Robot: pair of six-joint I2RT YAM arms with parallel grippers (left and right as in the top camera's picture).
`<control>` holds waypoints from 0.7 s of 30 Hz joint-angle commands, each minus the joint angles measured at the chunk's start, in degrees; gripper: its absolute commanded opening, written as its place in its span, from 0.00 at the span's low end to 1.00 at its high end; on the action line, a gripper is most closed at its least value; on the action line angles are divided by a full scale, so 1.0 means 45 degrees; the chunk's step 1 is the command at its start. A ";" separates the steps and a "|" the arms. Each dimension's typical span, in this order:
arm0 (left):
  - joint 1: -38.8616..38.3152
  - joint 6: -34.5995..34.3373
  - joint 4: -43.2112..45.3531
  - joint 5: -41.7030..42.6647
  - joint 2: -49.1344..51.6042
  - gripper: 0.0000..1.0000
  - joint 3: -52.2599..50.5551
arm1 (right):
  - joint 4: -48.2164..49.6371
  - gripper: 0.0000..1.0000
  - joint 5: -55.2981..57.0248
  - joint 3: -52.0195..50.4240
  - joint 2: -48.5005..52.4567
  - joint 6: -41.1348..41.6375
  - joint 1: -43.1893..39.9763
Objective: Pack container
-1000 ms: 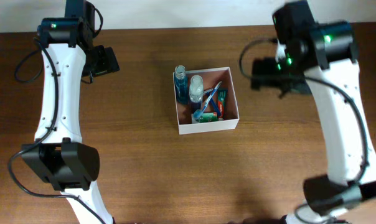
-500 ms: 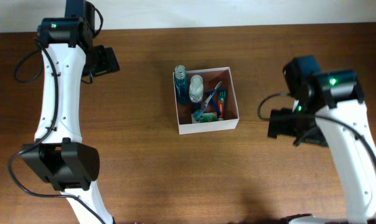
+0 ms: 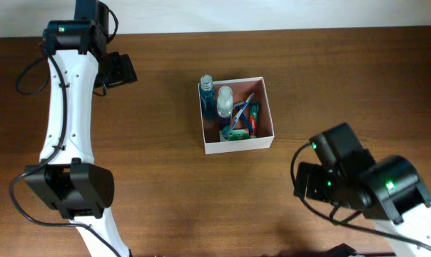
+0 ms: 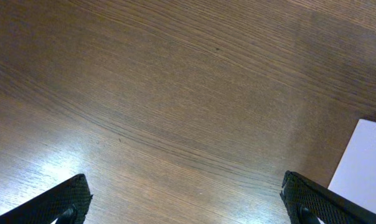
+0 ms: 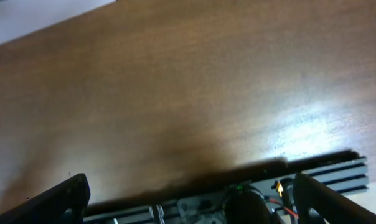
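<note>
left gripper (image 3: 120,70): back-left of table (image 3: 158,185), fingers spread, empty; its wrist view catches only a white box corner | box (image 3: 238,145): mid-table, bottles (image 3: 208,100) and tubes (image 3: 248,117) inside, visible only overhead | right gripper (image 3: 308,183): front-right, well apart from box, fingers spread, empty; only its wrist view shows a rail (image 5: 325,174) past the table edge

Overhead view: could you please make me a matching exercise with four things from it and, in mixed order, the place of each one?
Things:
1. container
2. blue bottle
3. left gripper
4. right gripper

Places:
A. over the near right part of the table
B. on the middle of the table
C. over the far left part of the table
D. inside the container, by its left wall

Pairs: 1-B, 2-D, 3-C, 4-A
</note>
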 commanded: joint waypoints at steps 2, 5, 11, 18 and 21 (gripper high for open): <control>0.0010 -0.0170 0.0024 0.0000 0.0092 0.99 -0.0063 | -0.0112 0.99 -0.0073 -0.0151 0.0015 0.0578 0.0257; 0.0010 -0.0170 0.0024 0.0000 0.0092 0.99 -0.0063 | -0.0112 0.99 0.0039 -0.0151 0.0112 0.0568 0.0257; 0.0010 -0.0170 0.0024 0.0000 0.0092 0.99 -0.0063 | -0.0083 0.99 0.0233 -0.0151 0.0097 0.0291 0.0257; 0.0010 -0.0170 0.0024 0.0000 0.0092 0.99 -0.0063 | 0.0563 0.99 0.0423 -0.0151 -0.0933 0.0287 0.0257; 0.0010 -0.0170 0.0024 0.0000 0.0092 0.99 -0.0063 | 0.1355 0.99 0.0811 -0.0151 -0.1870 0.0277 0.0257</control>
